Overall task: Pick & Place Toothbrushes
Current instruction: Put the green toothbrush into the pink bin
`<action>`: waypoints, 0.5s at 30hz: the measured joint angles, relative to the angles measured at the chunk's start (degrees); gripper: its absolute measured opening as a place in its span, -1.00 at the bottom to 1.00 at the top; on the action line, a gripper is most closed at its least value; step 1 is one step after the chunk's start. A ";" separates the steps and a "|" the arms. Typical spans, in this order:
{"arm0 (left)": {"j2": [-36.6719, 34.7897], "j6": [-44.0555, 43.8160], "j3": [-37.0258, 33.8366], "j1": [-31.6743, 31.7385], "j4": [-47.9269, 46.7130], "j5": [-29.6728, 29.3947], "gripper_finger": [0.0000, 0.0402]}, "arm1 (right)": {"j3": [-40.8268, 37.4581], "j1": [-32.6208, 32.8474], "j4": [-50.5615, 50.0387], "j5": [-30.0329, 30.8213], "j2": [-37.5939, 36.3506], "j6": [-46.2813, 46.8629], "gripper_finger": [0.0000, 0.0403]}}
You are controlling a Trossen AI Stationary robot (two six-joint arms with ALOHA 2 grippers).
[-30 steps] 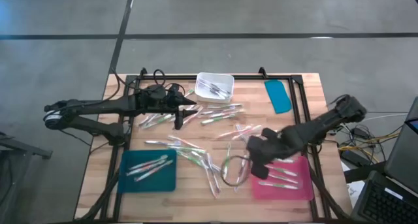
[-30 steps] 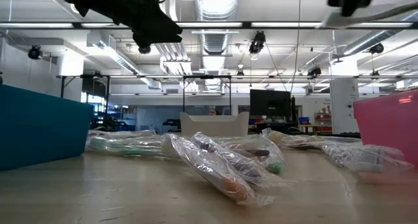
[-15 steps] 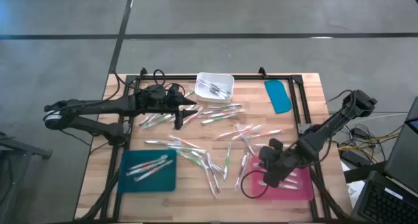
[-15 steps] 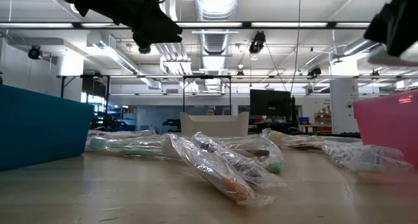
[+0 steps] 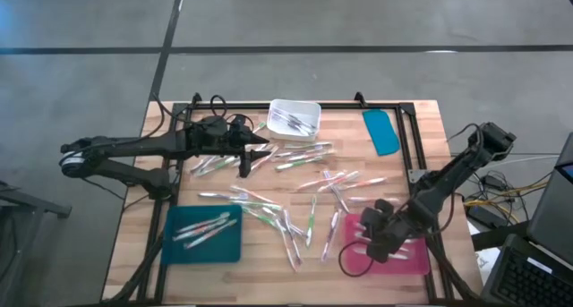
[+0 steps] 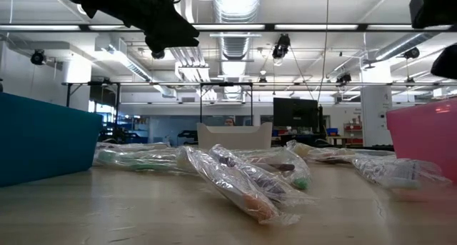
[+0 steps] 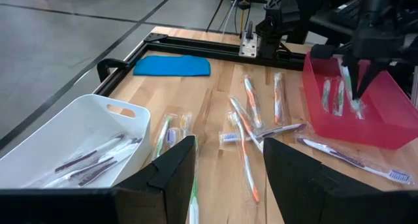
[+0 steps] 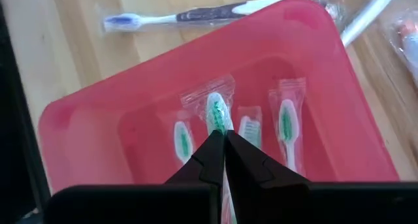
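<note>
Many wrapped toothbrushes (image 5: 295, 208) lie loose on the wooden table between the trays. My right gripper (image 8: 224, 138) is over the pink tray (image 5: 414, 258) at the near right, shut on a wrapped green toothbrush (image 8: 216, 113). Three more green toothbrushes (image 8: 286, 125) lie flat on the tray's floor. My left gripper (image 5: 253, 151) hovers open above the table at the far left, beside the white bin (image 5: 294, 117); nothing is between its fingers (image 7: 171, 175). My right gripper pinches the wrapped green toothbrush between its two fingertips, just behind the head (image 8: 217, 123). The fingers slant steeply down from above and lie along the brush. The head end sticks out past the tips, toward the tray floor; whether it touches the floor I cannot tell.
A teal tray (image 5: 206, 234) with a few toothbrushes sits at the near left. The white bin holds dark-handled brushes (image 7: 91, 159). A blue lid (image 5: 381, 131) lies at the far right. A black frame (image 5: 416, 141) edges the far and side borders of the table.
My right gripper has gone toward the table's near right and down, over the pink tray, staying shut on the green toothbrush and tipping more steeply down.
</note>
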 joint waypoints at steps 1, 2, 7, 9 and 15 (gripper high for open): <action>0.00 0.00 0.00 -0.02 0.02 0.02 -0.07 | -0.65 0.00 0.89 0.27 0.00 0.02 -0.96; 0.00 0.00 0.00 -0.01 0.02 0.01 -0.07 | -1.49 0.00 2.18 0.68 0.00 0.04 -0.96; 0.00 0.00 0.00 -0.02 0.02 0.02 -0.07 | -6.07 0.10 8.34 0.86 0.00 3.22 -0.96; 0.00 0.00 0.00 0.00 0.01 0.00 -0.07 | -7.25 0.10 8.81 0.94 0.02 4.69 -0.96; 0.00 0.00 0.00 -0.01 0.01 0.02 -0.07 | -9.47 0.11 9.07 1.13 0.01 6.01 -0.96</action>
